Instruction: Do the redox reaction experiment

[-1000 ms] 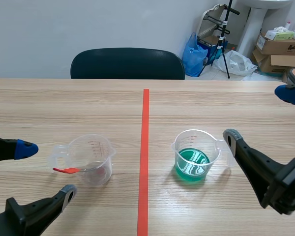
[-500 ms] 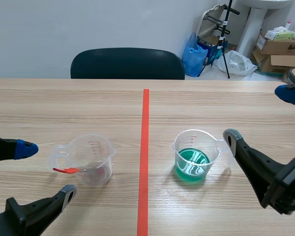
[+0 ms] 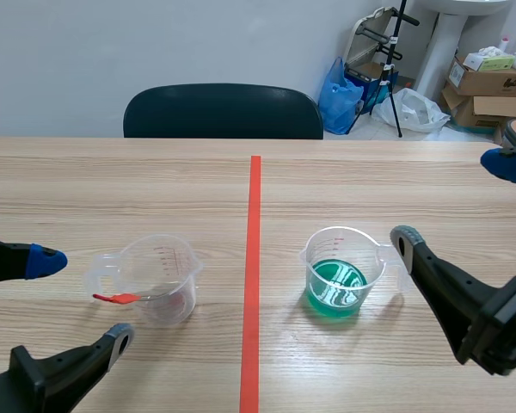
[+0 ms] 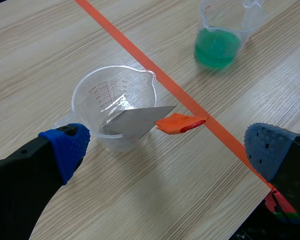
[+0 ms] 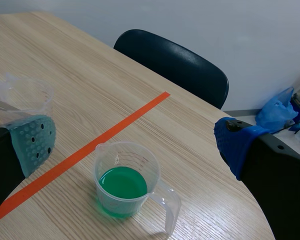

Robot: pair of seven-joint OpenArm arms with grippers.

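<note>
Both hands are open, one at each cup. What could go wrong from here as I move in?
1. The scraper leans out over the rim of the clear cup, with its orange end overhanging. The left hand could knock it as it closes in and tip the cup.
2. The green liquid cup has no lid. A hard squeeze or bump from the right hand might slop liquid onto the table.
</note>
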